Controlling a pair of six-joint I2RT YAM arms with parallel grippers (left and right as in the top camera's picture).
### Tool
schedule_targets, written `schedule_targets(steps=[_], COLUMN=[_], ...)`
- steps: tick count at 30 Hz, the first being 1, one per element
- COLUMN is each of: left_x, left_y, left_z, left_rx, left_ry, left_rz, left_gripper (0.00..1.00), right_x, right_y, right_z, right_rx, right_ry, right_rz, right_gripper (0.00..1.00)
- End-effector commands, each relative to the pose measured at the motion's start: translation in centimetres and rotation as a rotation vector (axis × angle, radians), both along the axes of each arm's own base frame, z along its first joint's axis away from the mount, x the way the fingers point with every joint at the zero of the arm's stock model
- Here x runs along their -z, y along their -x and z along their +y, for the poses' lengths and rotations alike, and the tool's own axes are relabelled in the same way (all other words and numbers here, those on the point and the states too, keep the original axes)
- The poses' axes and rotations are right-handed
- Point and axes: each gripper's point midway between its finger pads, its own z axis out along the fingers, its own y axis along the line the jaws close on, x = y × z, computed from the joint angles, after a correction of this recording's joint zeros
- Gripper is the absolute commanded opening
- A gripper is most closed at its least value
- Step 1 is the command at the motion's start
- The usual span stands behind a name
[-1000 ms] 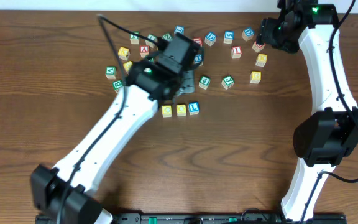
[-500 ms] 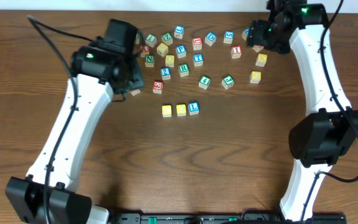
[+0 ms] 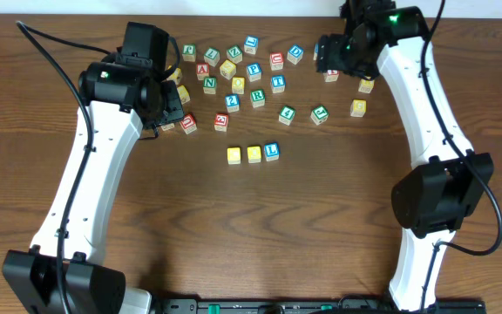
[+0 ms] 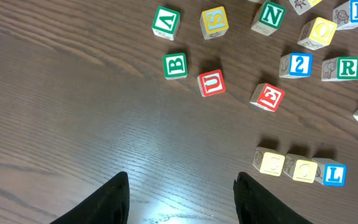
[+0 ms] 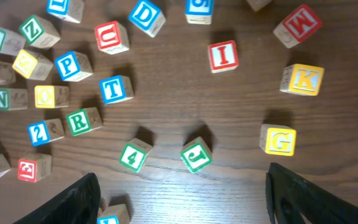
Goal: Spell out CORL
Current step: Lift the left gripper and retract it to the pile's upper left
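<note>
Nearest, two yellow cubes (image 3: 234, 155) and L cube (image 3: 271, 151) lie in a tight row on tabletop (image 3: 321, 227). Left claw (image 4: 182, 183) open, empty. R cube (image 3: 258, 96) farther back among scattered blocks. Right claw (image 5: 182, 177) wide open, empty.
</note>
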Motion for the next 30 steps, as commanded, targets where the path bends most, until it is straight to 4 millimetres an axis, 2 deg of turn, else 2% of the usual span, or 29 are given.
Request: schedule_targets(steps=[1, 14, 30], left_x=[-0.9, -0.3, -0.1], left_y=[0.1, -0.1, -0.1], left_z=[0.4, 0.4, 0.3], left_rx=[0.006, 0.006, 0.002], left_ry=[-0.013, -0.016, -0.014], left_rz=[-0.029, -0.011, -0.007], left_gripper=[0.54, 0.53, 0.54], right_x=[0.5, 0.6, 0.5], right_y=[0.4, 0.9, 0.9], right_z=[1.3, 2.9, 3.1], right_rx=[-0.037, -0.071, -0.074], right_ry=[0.008, 0.010, 0.009], right_rz=[0.012, 0.016, 0.012], right_gripper=[0.80, 0.80, 0.81])
